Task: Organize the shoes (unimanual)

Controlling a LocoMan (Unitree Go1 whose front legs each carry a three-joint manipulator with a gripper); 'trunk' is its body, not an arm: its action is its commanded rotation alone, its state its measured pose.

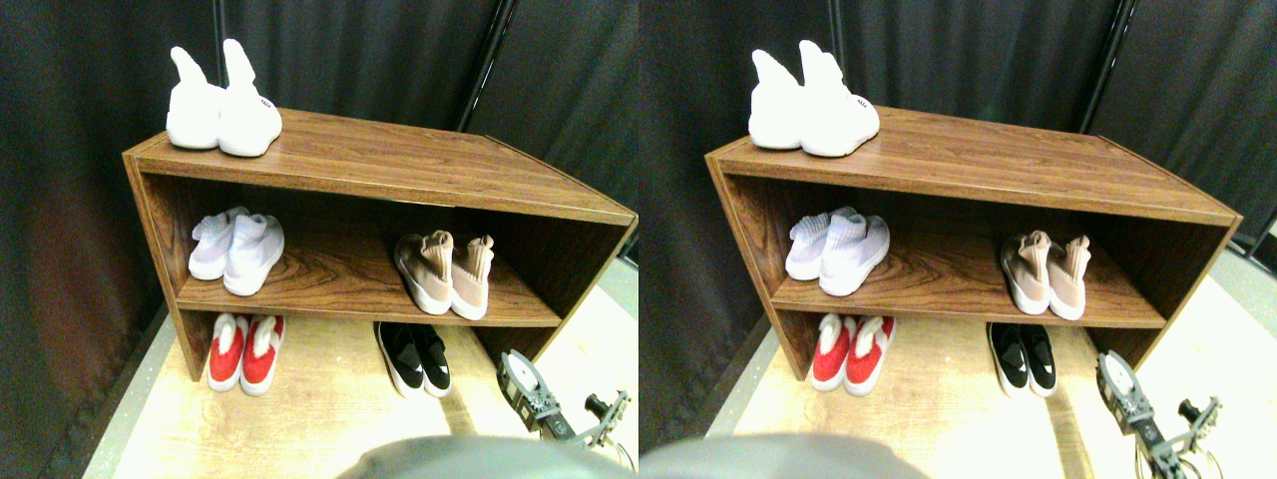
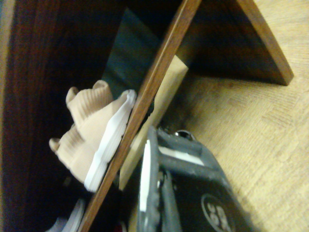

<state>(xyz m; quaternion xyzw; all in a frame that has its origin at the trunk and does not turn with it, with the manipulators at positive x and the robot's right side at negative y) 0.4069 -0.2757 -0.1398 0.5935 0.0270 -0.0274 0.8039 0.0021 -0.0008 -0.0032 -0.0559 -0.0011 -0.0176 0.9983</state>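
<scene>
Item: beige shoes, a pair with white soles, on the middle board of the wooden shelf, above and just beyond my claw. Toes point outward toward me, cuffs stand up at the back. In the wrist view the pair sits right at the board's front edge, sole rim nearly flush with it.

Item: black shoes, a pair with white soles, on the floor under the same board, near the claw on its inner side, toes also toward me.

Handling, as I judge it: both pairs look knitted, soft and light; the uppers should crush under a pinch, the soles are the stiffer part. I would take one at the cuff or heel collar, where the knit gives a fold to bite, or across the sole edge.

Claw: low, near the shelf's outer upright, carrying nothing that I can see; I cannot tell whether it is open or closed.

Room: the gap between the board and the floor is shallow, and the outer upright stands close beside the claw. Open floor lies in front of the shelf; the stretch of board on the beige pair's far side is bare up to a pale pair.
</scene>
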